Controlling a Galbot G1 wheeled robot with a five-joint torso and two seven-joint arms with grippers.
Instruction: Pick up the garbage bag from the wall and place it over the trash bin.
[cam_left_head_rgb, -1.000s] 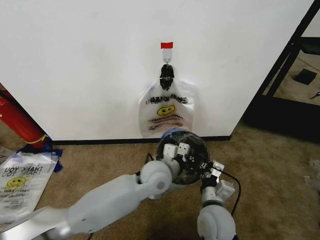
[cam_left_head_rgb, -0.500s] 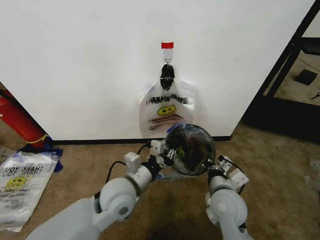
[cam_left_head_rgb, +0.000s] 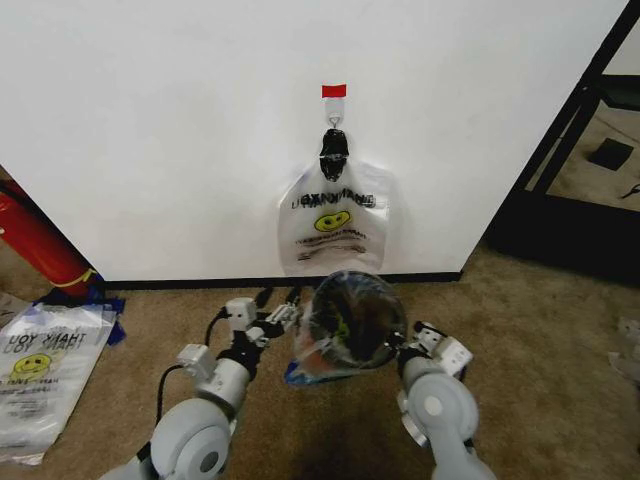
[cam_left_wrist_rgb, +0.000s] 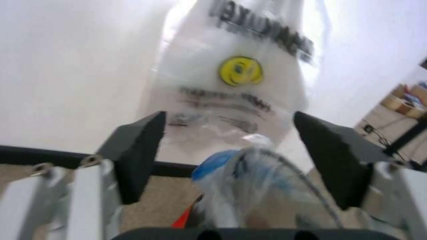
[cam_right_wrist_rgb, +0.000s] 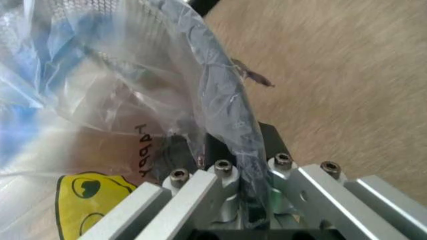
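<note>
the trash bin (cam_left_head_rgb: 352, 322) stands just in front of the wall (cam_left_head_rgb: 180, 130), so little room lies behind it. the left gripper (cam_left_head_rgb: 281, 315) is just beside its left, the right gripper (cam_left_head_rgb: 410, 340) clamped on the rim at right. bare carpet (cam_left_head_rgb: 540, 340) lies open farther right.

Grey rounded arms, black cables, silver screwed linkages.

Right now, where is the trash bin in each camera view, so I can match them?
Head view: trash bin low centre, between the arms.
Left wrist view: bottom centre of the picture, just ahead of the open left end effector.
Right wrist view: mesh in the picture's upper-left corner.
Shared landmark: the garbage bag crinkled over its rim.
</note>
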